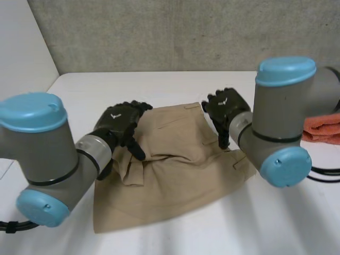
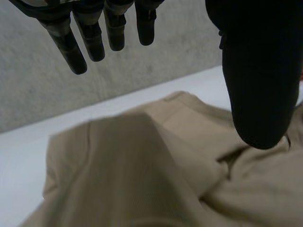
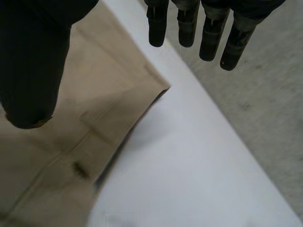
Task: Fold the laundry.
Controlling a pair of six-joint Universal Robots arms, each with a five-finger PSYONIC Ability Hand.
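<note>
— Left hand?
— Fingers straight, thumb held wide, nothing gripped. Poised over the left side of the beige garment, near a rumpled fold.
— Right hand?
— Likewise spread, clasping nothing; poised above the garment's far right corner, beside the waistband edge.
— And the garment itself?
— Lying on the white table, between the two hands, bunched through the middle, flatter toward the near edge. Farther right on the table, an orange cloth, well apart from the garment.
</note>
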